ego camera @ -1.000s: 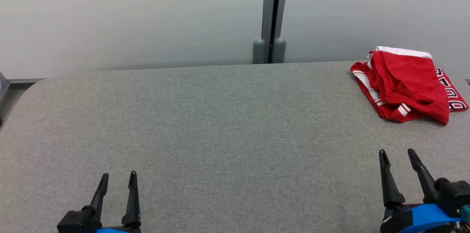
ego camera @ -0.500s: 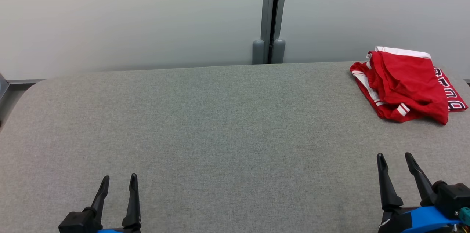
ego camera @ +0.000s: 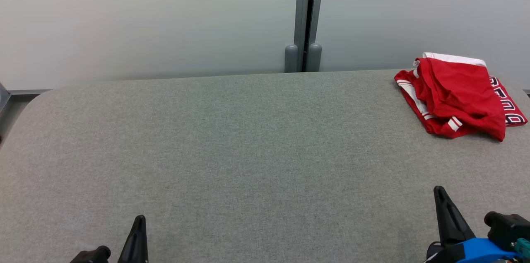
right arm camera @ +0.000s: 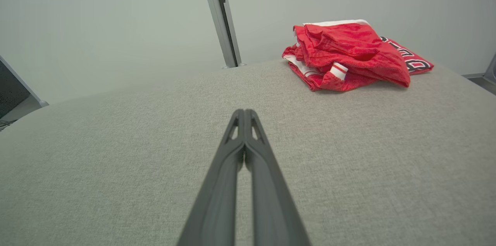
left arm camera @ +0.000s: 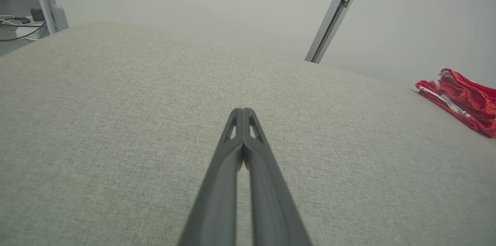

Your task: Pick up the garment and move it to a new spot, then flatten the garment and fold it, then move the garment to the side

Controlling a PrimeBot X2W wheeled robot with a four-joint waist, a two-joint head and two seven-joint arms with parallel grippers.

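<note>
Head view: a crumpled red garment with white trim (ego camera: 455, 93) lies at two o'clock on the grey fabric-covered table (ego camera: 248, 151). Left wrist view: the left gripper (left arm camera: 243, 111) is closed, empty. Right wrist view: the right gripper (right arm camera: 244, 111) is closed, empty, with the garment at one o'clock.

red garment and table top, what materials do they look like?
garment: looks like thin knit or mesh sports fabric, slightly shiny, limp folds, white trim.
table top: grey woven upholstery cloth, matte, visible weave; probably padded, given the rounded edges.
</note>
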